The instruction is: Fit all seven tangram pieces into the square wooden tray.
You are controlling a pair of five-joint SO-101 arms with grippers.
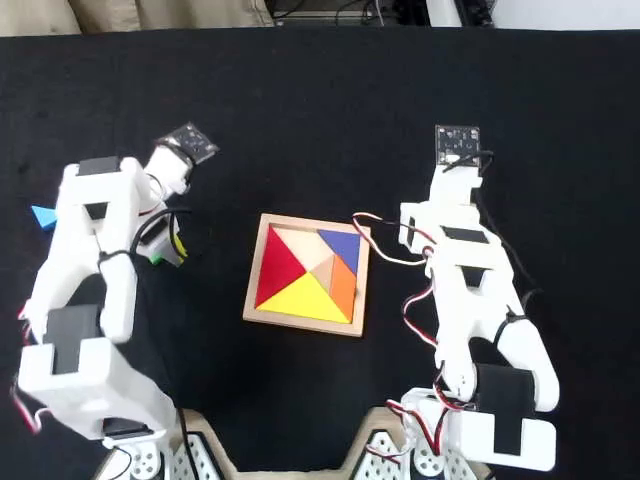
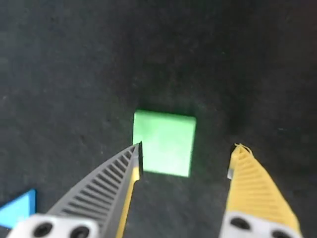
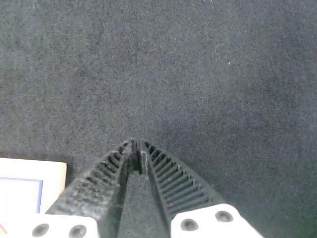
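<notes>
Left gripper (image 2: pixel 189 148) is hovering over the green square (image 2: pixel 166 136) lying apart from the tray (image 1: pixel 300 323), fingers spread to straddle it. Right gripper (image 3: pixel 136 146), fingers pressed together, is waiting beside the tray.

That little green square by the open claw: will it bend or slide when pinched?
The green square looks flat and straight-edged, so it is probably stiff and unlikely to roll. It lies flat on the black cloth, so the open left gripper may nudge it sideways before gripping.
</notes>
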